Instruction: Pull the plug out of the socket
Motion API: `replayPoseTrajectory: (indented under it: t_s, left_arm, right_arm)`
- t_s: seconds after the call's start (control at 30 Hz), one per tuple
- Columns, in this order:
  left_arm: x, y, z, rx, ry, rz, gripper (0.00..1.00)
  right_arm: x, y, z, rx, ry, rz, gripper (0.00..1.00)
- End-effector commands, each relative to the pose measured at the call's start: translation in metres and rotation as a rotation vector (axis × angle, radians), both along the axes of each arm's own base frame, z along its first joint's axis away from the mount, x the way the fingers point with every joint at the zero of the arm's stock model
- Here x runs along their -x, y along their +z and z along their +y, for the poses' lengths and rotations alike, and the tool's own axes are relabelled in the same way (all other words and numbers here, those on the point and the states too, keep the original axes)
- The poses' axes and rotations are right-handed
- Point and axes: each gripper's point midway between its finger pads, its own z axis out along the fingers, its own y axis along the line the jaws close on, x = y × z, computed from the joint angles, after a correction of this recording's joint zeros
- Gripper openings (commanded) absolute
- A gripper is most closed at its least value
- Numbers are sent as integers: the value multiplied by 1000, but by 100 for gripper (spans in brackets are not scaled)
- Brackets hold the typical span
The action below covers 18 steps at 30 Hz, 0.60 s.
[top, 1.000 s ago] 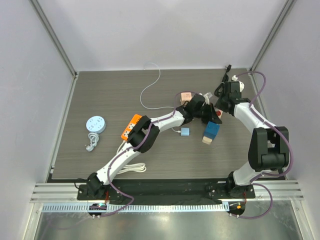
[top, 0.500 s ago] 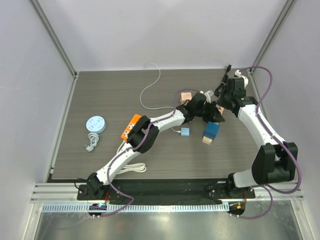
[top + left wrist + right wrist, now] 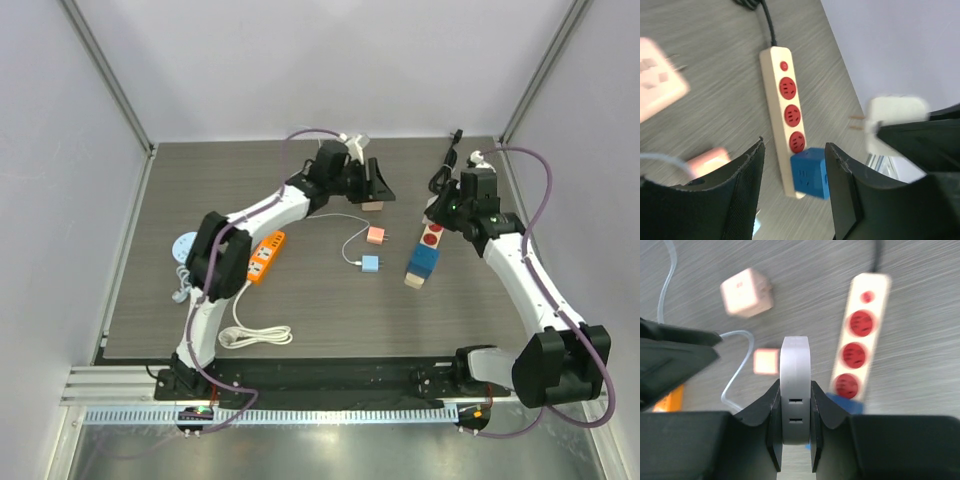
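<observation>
Overhead, the dark blue plug (image 3: 424,260) sits seated in the near end of the beige socket strip (image 3: 432,233), on the bench (image 3: 200,180) to the right. Only the left wrist view shows the three bare red outlets beyond it. The left gripper (image 3: 795,147) is spread and empty. The right gripper (image 3: 794,390) pinches a white adapter (image 3: 794,357). Two pink cubes (image 3: 376,236) and one light-blue cube (image 3: 370,263) lie left of the strip.

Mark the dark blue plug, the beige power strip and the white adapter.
dark blue plug (image 3: 809,175): left wrist view, upper face.
beige power strip (image 3: 789,102): left wrist view, bare casing, mid-length.
white adapter (image 3: 795,385): right wrist view, slotted face.
</observation>
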Motion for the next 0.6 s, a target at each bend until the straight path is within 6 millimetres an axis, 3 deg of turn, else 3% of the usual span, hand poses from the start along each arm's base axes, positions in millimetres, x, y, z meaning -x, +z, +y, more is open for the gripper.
replayPoseTrajectory:
  t_s: [0.0,0.03,0.07,0.13,0.17,0.23,0.27,0.3,0.33,0.37,0.5,0.57]
  left_arm:
    - [-6,56,42,15,41,-199,54]
    - [-10,59,54,9,69,-215,55]
    - [-20,62,75,-2,114,-228,56]
    - [-23,65,102,-6,159,-240,56]
    - [-35,67,124,-4,206,-238,56]
    - [-35,65,150,31,238,-218,57]
    - [-48,70,174,53,291,-238,56]
    - [-50,69,187,61,316,-239,56]
    - [-46,62,202,66,345,-223,56]
    - [-55,67,225,82,395,-254,55]
    - [-62,62,269,57,482,-277,56]
    - [-64,58,284,34,505,-288,56]
  right_arm:
    - [11,1,61,-199,193,-48,1]
    - [14,-2,73,-220,232,-48,1]
    - [22,-7,98,-232,304,-35,1]
    - [28,-16,121,-228,367,-26,1]
    - [31,-23,135,-223,397,-14,1]
    - [40,-21,171,-242,470,-36,1]
    - [42,-21,184,-260,493,-44,1]
    - [48,-20,207,-290,546,-61,1]
    - [52,-23,219,-315,569,-55,1]
    - [55,-25,231,-348,583,-48,1]
    - [55,-40,281,-394,659,-40,1]
    - [52,-65,295,-373,655,9,1]
